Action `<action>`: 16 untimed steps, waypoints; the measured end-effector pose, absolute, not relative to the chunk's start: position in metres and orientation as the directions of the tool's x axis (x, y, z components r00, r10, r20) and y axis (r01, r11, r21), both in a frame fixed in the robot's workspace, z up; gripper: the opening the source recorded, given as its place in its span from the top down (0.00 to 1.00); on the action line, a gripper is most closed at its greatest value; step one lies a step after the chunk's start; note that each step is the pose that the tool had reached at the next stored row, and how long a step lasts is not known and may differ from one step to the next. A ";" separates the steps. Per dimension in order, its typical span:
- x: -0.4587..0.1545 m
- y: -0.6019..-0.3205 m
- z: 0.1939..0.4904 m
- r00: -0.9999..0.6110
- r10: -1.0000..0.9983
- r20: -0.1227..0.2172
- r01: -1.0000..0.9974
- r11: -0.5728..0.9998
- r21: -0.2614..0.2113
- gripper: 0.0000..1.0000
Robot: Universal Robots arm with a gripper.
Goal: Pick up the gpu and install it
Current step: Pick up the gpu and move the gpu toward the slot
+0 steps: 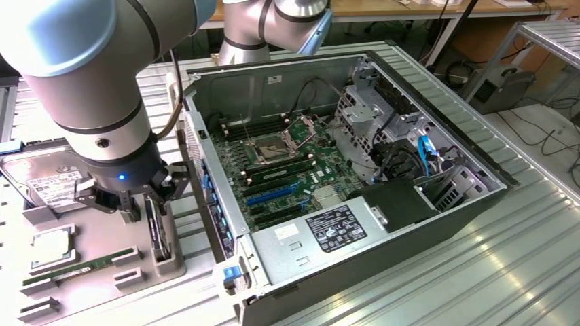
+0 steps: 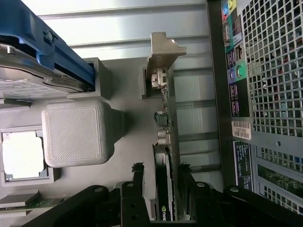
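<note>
Straddling the gpu (image 2: pixel 165 118), the gripper (image 2: pixel 161 172) is open, with one finger (image 2: pixel 138 177) on each side of the card and a narrow gap at both faces. The gpu stands on its long edge in a slot along the grey fixture tray's (image 1: pixel 100 255) edge nearest the computer case (image 2: pixel 274 71), its silver bracket (image 2: pixel 163 52) at the far end from the fingers. Clearance is tight toward the case wall, and a raised grey block (image 2: pixel 73 135) stands near on the other side.

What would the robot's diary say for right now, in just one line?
gripper: open, straddling gpu | gpu: standing on edge in grey holder, beside computer case | installed: no
</note>
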State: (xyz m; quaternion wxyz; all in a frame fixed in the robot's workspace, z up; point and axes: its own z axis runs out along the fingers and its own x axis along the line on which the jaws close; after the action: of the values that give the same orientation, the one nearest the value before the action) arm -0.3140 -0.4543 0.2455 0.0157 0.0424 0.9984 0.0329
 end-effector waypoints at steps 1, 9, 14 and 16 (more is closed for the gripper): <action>-0.314 -0.454 0.245 -0.996 0.086 -0.029 0.084 0.994 0.067 0.58; -0.314 -0.454 0.244 -0.996 0.086 -0.029 0.084 0.994 0.067 0.73; -0.313 -0.454 0.244 -0.997 0.068 -0.029 0.066 0.996 0.067 0.73; -0.311 -0.454 0.244 -0.998 0.053 -0.028 0.051 0.996 0.067 0.73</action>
State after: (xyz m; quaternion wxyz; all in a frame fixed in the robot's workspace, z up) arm -0.3111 -0.4542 0.2441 0.0148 0.0261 0.9990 0.0332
